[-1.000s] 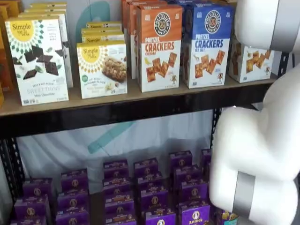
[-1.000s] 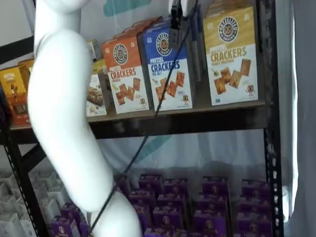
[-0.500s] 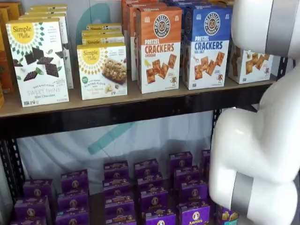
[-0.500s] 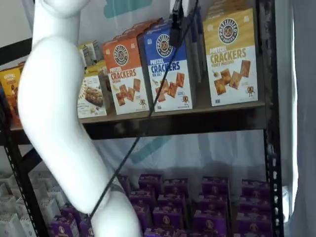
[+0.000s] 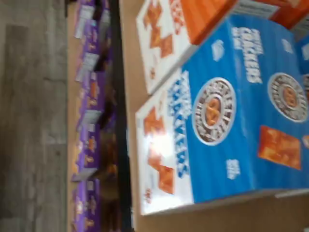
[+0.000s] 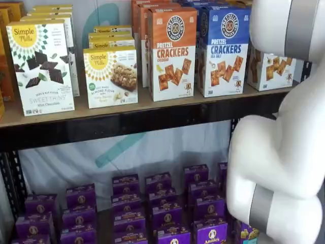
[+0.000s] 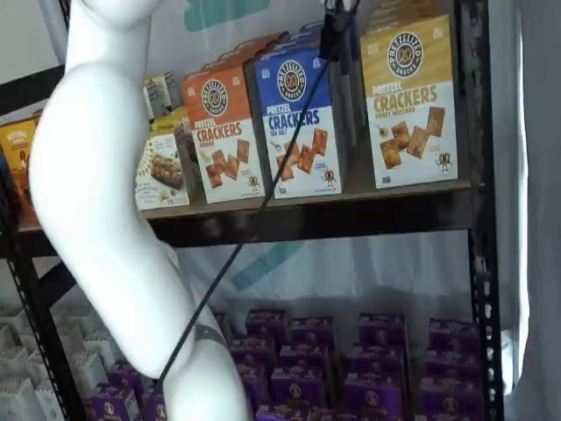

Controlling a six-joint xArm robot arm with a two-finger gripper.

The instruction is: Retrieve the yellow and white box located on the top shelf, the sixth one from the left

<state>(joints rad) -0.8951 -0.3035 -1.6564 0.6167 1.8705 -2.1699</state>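
Observation:
The yellow and white box [image 7: 410, 96] stands at the right end of the top shelf [image 7: 351, 215], against the black upright. In a shelf view only its white lower part [image 6: 271, 71] shows behind my white arm, above the shelf's rail [image 6: 127, 119]. My gripper [image 7: 335, 35] shows as black fingers hanging from the view's top edge, in front of the blue carton [image 7: 298, 123] and left of the yellow box. No gap shows between the fingers and no box is in them. The wrist view shows the blue carton [image 5: 231, 116] from above; the yellow box is out of that view.
An orange Pretzel Crackers carton [image 6: 172, 51] stands left of the blue one [image 6: 223, 48]. White Simple Mills boxes [image 6: 40, 66] fill the shelf's left part. Purple boxes [image 6: 162, 208] fill the lower shelf. A black cable [image 7: 263, 202] hangs from the gripper. My arm [image 6: 284, 152] blocks the right side.
In a shelf view the black fingers have moved to the right, closer to the yellow box. The arm has shifted slightly. No box has moved.

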